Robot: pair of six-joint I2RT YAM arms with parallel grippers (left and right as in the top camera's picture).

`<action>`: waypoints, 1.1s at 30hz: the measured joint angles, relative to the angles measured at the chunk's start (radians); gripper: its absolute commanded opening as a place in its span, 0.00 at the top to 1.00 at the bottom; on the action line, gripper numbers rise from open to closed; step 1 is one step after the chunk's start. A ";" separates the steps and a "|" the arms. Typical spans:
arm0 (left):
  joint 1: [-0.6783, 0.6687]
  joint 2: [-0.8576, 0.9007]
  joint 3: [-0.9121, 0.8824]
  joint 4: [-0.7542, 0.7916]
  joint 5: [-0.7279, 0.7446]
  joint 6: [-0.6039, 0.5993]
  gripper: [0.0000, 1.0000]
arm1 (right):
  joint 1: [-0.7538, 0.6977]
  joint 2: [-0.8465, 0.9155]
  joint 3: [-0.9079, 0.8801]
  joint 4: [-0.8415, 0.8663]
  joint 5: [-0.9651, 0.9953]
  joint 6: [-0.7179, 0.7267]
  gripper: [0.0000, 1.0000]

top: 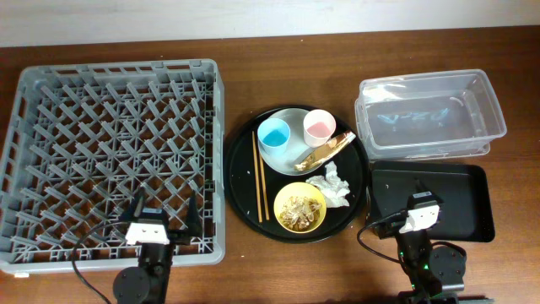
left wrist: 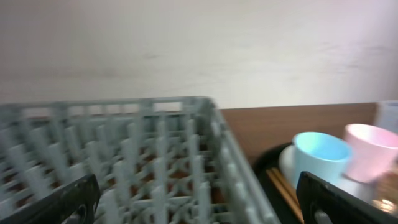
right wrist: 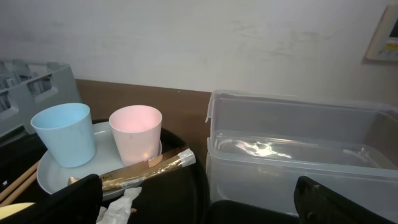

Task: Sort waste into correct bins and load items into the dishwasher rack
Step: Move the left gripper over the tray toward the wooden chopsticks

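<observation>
The grey dishwasher rack point(top: 51, 127) fills the left of the table and holds nothing. On the round black tray point(top: 240, 181) a grey-green plate point(top: 291, 118) carries a blue cup point(top: 274, 133), a pink cup point(top: 319, 127) and a gold wrapper point(top: 325, 149). Chopsticks point(top: 258, 176), a white napkin point(top: 331, 184) and a yellow bowl point(top: 316, 192) of beige food scraps point(top: 295, 211) lie there too. The clear tub point(top: 430, 114) and the black tray bin point(top: 456, 203) are at the right. My left gripper point(top: 166, 221) is open over the rack's near edge. My right gripper point(top: 419, 201) is open over the black tray bin.
The rack point(left wrist: 155, 162) fills the left wrist view, with the blue cup point(left wrist: 318, 157) and pink cup point(left wrist: 373, 149) to its right. In the right wrist view the wrapper point(right wrist: 149, 168) lies in front of both cups, and the clear tub point(right wrist: 298, 155) stands to the right.
</observation>
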 measured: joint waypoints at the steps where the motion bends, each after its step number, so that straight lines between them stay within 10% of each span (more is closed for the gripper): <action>1: 0.000 0.002 0.027 -0.062 0.045 -0.009 0.01 | 0.000 0.000 0.000 0.000 0.000 0.000 0.01; 8: 0.000 0.336 0.814 -0.704 0.161 -0.032 0.01 | 0.000 0.001 0.000 0.000 0.000 0.000 0.01; 12: 0.000 0.849 1.263 -1.005 0.357 -0.038 0.01 | 0.000 0.002 0.000 0.000 0.001 0.000 0.01; 13: -0.003 0.932 1.315 -1.004 0.470 -0.043 0.27 | 0.000 0.000 0.000 0.000 0.001 0.000 0.01; 14: -0.003 0.982 1.329 -0.983 0.552 -0.046 0.53 | 0.000 0.000 0.000 0.000 0.000 0.000 0.01; 16: -0.003 1.043 1.336 -1.009 0.624 -0.072 0.74 | 0.000 0.001 0.000 0.000 0.000 0.000 0.01; 24: -0.392 1.287 1.331 -1.080 0.007 -0.474 0.68 | 0.000 0.001 0.000 0.000 0.000 0.000 0.01; 33: -0.501 1.741 1.312 -0.949 -0.099 -0.556 0.79 | 0.000 0.001 0.000 0.000 0.001 0.000 0.01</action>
